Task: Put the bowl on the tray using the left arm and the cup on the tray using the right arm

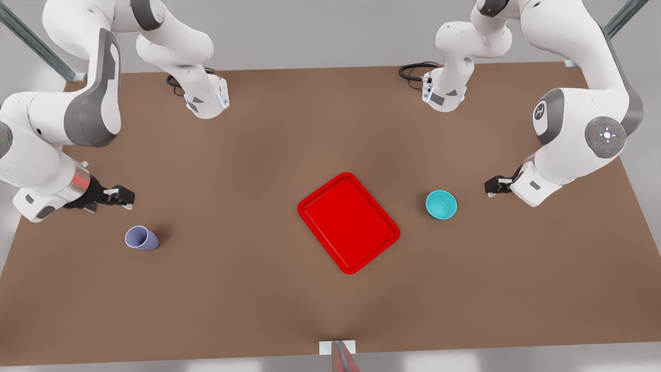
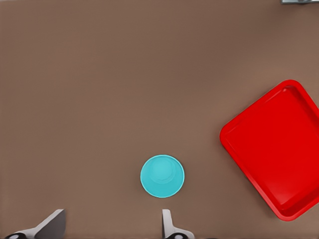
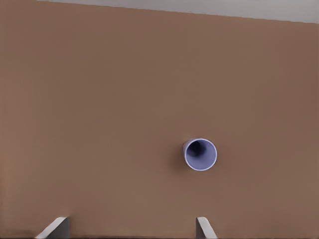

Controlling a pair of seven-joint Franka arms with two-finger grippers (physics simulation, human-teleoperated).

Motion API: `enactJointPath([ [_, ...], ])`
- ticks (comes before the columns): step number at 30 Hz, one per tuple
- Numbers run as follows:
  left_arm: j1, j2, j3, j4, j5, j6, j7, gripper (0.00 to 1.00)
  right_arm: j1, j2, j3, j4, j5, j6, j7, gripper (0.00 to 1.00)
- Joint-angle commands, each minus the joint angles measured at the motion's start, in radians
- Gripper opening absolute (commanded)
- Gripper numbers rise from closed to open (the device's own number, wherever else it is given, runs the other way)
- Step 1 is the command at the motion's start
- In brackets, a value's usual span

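While both hands gape empty, bowl lies near left hand, cup near right hand.

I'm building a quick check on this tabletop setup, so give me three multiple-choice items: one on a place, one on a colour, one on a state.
1. Where does the bowl stand in the front view?
A. on the tray
B. on the table, off the front view's right of the tray
C. beside the cup

2. What colour is the cup?
A. pale lavender
B. red
C. turquoise

3. How does the left gripper stand?
A. shut on the bowl
B. open, holding nothing
C. shut on the tray's rim

Answers:
1. B: the bowl sits on the bare table, apart from the tray's rim.
2. A: the cup is lavender in the front view and the right wrist view, where the right gripper hangs open short of it.
3. B: the left wrist view shows its fingers spread, the bowl lying beyond them, untouched.
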Motion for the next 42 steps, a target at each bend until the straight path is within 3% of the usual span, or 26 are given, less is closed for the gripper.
enactJointPath([
  [1,0.000,0.000,0.000,0.000,0.002,-0.003,-0.001,1.00,0.000,0.005,0.000,0.010,0.001,-0.011,-0.001,1.00],
  [4,0.000,0.000,0.000,-0.049,0.000,-0.015,0.015,1.00,0.008,-0.027,0.004,-0.005,0.022,0.027,-0.001,1.00],
  [5,-0.009,0.004,-0.005,-0.150,-0.027,0.003,0.012,1.00,0.008,-0.029,0.004,-0.012,0.022,0.050,-0.001,1.00],
  [8,-0.043,0.024,-0.006,-0.368,-0.139,0.242,-0.034,1.00,-0.004,-0.033,0.004,-0.065,0.038,0.079,-0.003,1.00],
  [12,-0.043,0.075,-0.006,-0.578,-0.167,0.604,-0.019,1.00,-0.021,-0.033,-0.005,-0.258,0.036,0.289,-0.006,1.00],
  [18,-0.029,0.075,0.002,-0.608,-0.196,0.597,-0.021,1.00,-0.127,-0.016,-0.005,-0.375,0.065,0.420,-0.072,1.00],
  [28,-0.029,0.074,0.037,-0.609,-0.185,0.531,0.015,1.00,-0.136,-0.001,-0.002,-0.370,0.079,0.433,-0.093,1.00],
  [35,-0.020,0.098,0.037,-0.796,-0.244,0.775,0.090,1.00,-0.133,-0.004,0.004,-0.372,0.081,0.430,-0.087,1.00],
  [42,-0.008,0.129,0.037,-0.806,-0.282,0.804,0.099,1.00,-0.135,-0.004,0.004,-0.372,0.081,0.430,-0.090,1.00],
])
